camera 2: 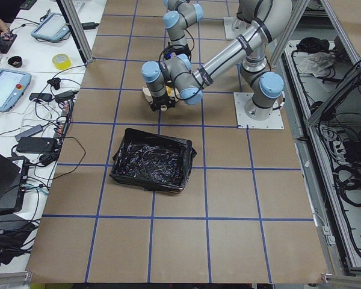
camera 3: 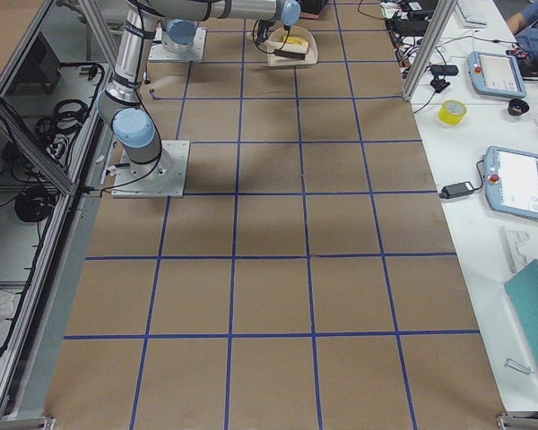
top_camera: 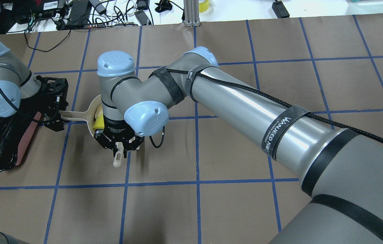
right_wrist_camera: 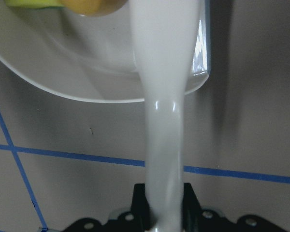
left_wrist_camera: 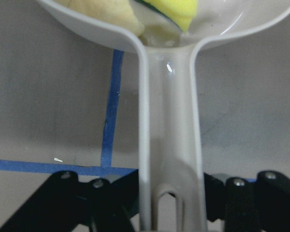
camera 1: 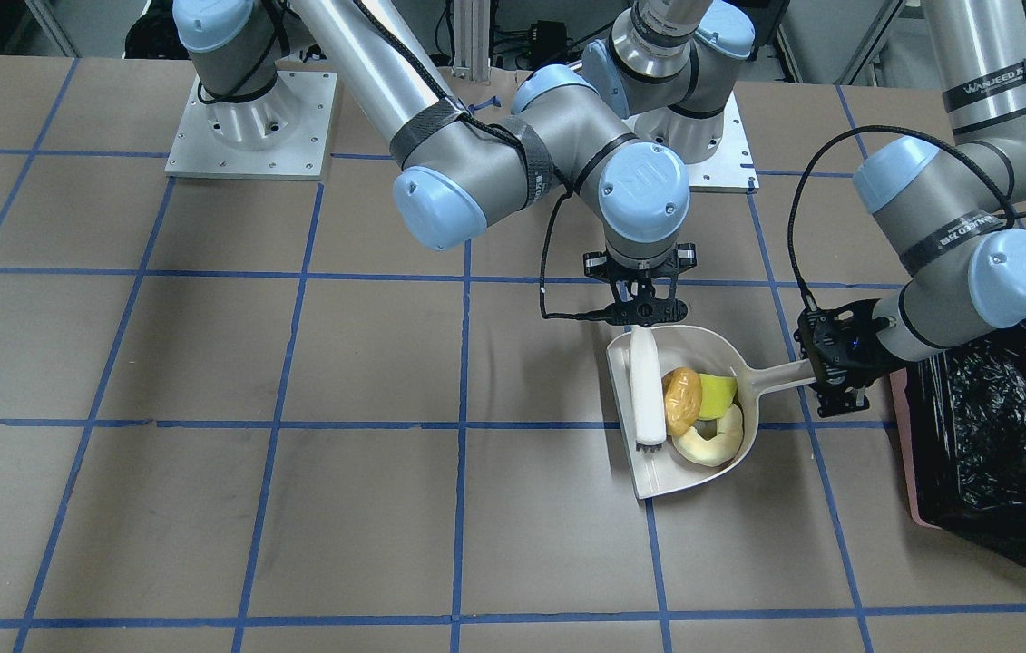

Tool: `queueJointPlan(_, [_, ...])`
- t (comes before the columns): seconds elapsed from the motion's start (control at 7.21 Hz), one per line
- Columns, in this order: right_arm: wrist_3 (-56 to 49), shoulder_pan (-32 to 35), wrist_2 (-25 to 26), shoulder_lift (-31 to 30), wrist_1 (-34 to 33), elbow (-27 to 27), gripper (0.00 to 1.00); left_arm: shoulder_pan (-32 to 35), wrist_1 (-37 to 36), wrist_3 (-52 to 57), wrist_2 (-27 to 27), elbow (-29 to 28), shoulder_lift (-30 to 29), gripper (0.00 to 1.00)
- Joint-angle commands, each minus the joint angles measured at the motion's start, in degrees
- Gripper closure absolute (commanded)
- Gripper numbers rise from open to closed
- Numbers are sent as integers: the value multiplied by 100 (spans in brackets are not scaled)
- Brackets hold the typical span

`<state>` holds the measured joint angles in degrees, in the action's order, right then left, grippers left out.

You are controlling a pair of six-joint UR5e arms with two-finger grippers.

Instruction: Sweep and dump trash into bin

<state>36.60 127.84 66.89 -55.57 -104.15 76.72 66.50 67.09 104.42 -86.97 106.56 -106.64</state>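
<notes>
All three trash pieces lie in the beige dustpan: the orange-brown lump, the yellow wedge and the cream crescent. My left gripper is shut on the dustpan's handle, and the pan rests on the table. My right gripper is shut on the handle of a white brush, whose bristle end lies inside the pan beside the lump. The pink bin with its black bag stands just beyond the left gripper. In the overhead view the right wrist hides most of the pan.
The right arm reaches across the table from the robot's right into the left half. Blue tape lines grid the brown table. Both arm bases stand at the robot's edge. Cables and devices lie past the far edge.
</notes>
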Motion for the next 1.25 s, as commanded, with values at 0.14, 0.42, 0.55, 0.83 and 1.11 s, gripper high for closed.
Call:
queueJointPlan(0.14, [-83,-14,426,-129,79,-26,100,3,-3,34,22,14,12,88])
queueJointPlan(0.42, [-328,-14,912,-218,280,27,100,3,-3,34,4,22,-14,88])
queueJointPlan(0.55, [-346,-14,957,-218,377,36,100,3,-3,8,-5,22,-23,89])
queueJointPlan(0.83, [-478,-14,1071,-218,466,27,100,12,-12,-10,-5,49,-41,89])
queueJointPlan(1.11, [-828,-293,1656,-357,781,62,100,47,-12,-132,-13,66,-41,89])
